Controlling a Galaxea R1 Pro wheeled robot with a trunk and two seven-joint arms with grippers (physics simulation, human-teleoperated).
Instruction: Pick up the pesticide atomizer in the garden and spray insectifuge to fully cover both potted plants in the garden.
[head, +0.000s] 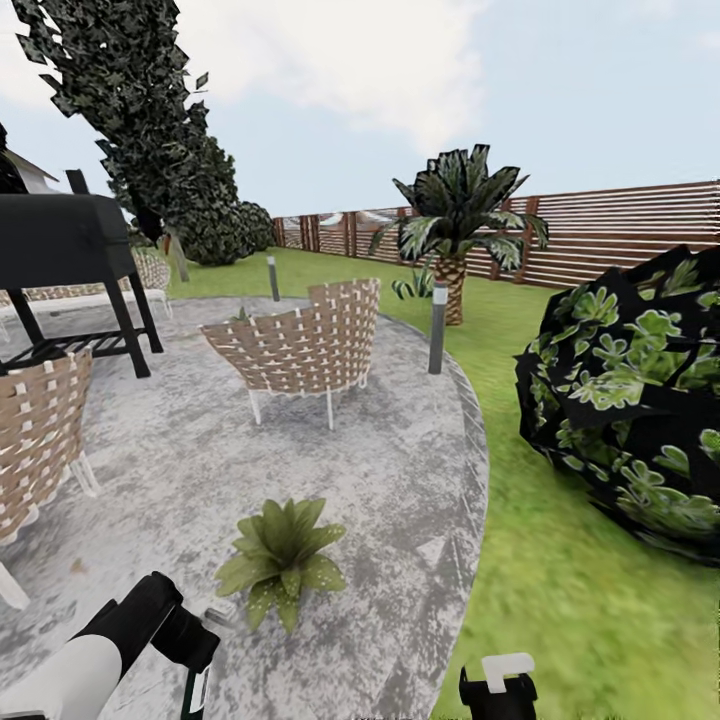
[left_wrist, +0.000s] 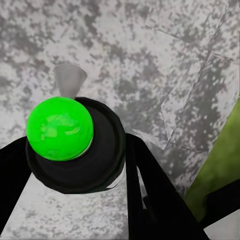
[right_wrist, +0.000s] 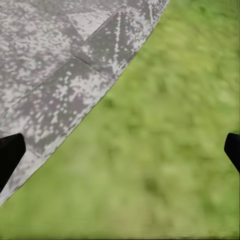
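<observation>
— Nearest, what has the left gripper (left_wrist: 75, 155) got?

— Its dark fingers sit closed around the pesticide atomizer (left_wrist: 62, 132), seen from above. I judge it light, rigid and slick, best held round the body below the head.

— And the right gripper (right_wrist: 120, 150)?

— Spread wide, nothing between the tips, over the patio (head: 400, 500) edge and lawn (head: 560, 600).

— Target?

— One potted plant (head: 280, 560) on the patio's near part, just ahead. Beyond, a woven chair (head: 300, 345) and fence (head: 620, 235).

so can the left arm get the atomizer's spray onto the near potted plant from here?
Probably yes. The left gripper holds the atomizer low over the patio, and the potted plant sits just ahead of it with nothing between them.
</observation>
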